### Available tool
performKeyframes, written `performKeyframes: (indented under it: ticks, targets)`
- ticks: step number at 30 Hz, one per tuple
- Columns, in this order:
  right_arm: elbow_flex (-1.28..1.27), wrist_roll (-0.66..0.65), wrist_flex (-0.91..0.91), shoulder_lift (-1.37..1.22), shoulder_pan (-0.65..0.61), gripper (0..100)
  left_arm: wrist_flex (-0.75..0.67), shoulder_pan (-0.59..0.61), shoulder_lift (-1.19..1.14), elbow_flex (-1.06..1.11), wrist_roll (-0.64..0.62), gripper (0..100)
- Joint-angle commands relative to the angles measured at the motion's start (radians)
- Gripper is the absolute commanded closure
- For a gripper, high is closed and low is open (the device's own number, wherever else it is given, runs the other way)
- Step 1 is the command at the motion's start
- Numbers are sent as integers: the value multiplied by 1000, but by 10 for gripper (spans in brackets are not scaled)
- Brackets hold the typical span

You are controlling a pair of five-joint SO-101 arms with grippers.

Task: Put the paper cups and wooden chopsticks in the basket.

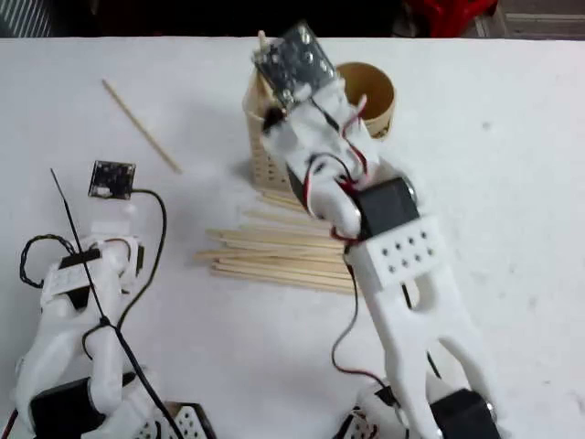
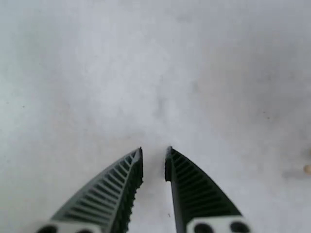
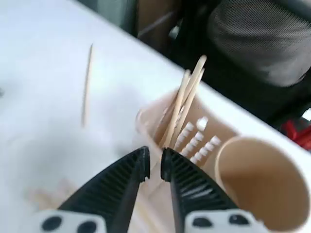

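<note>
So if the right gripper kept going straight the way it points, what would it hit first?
Most likely the basket: its rim sits just ahead of the right gripper. The chopsticks standing inside come right after, though depth is hard to judge.

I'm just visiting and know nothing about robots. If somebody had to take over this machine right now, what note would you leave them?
Left gripper: narrowly open, empty, over bare table.
Right gripper: above the basket, at the standing chopsticks; grip unclear.
Done: a few chopsticks stand in the basket.
Paper cup: right against the basket; I cannot tell whether it is inside.
Left to do: the chopstick pile on the table beside the basket, one loose chopstick farther off, and the cup if it is outside.
</note>
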State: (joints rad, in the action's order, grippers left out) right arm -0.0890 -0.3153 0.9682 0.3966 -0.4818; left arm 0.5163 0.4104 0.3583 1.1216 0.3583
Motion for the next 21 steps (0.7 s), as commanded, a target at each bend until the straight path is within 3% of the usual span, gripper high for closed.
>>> performKeyframes:
  ticks: [1, 6, 13, 16, 21]
  targets:
    - [-41, -166, 226, 101, -97, 939, -23, -25, 24, -2, 12, 902]
    - [-222, -330, 334, 99, -205, 938, -23, -25, 24, -2, 12, 902]
    - [-634, -437, 51, 24, -286, 906, -23, -25, 24, -2, 12, 902]
    - [-689, -440, -53, -62, -291, 865, -23, -25, 24, -2, 12, 902]
    - [-684, -436, -127, -200, -289, 881, -23, -25, 24, -2, 12, 902]
